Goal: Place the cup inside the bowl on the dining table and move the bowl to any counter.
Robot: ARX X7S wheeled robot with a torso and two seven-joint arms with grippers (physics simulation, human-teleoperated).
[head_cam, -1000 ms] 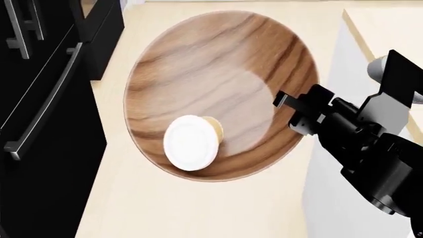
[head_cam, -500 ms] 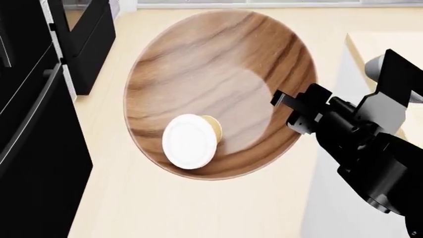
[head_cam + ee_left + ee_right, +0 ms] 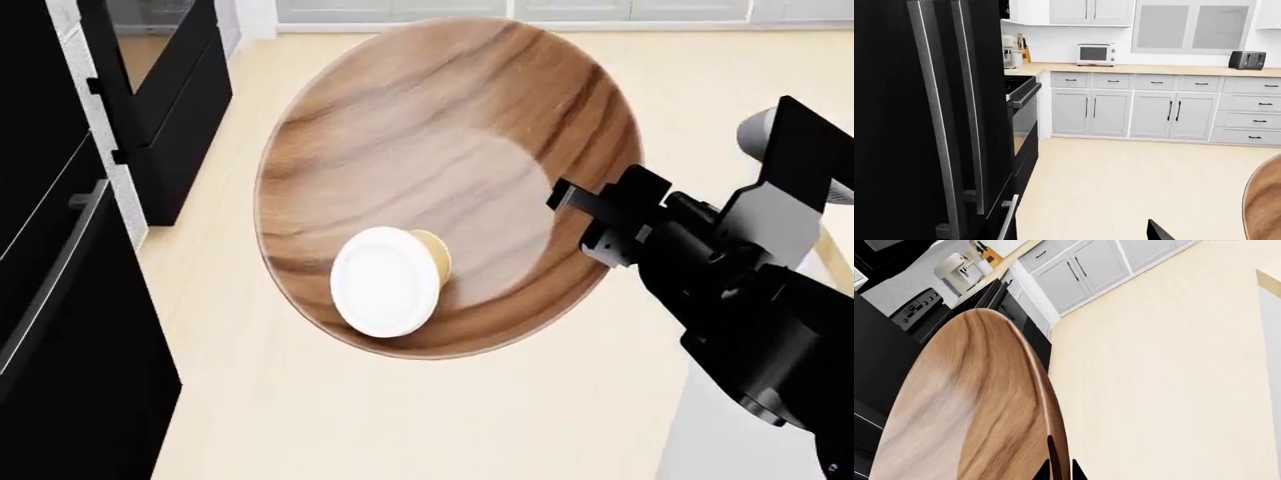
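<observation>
Black fridge (image 3: 927,120) and oven (image 3: 1024,125) near bowl (image 3: 441,185), counter (image 3: 1147,69) with microwave (image 3: 1095,54) beyond. Bowl brown, streaky, held above floor, tilted toward camera. Cup (image 3: 390,278) inside, lying on side, white lid facing camera. Right gripper (image 3: 577,222) clamps bowl rim. Left gripper: state unclear.

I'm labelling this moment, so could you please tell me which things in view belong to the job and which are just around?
Job:
- bowl, held at its rim by the right tool
- cup, lying inside it
- counter

Just around:
- microwave
- toaster
- fridge
</observation>
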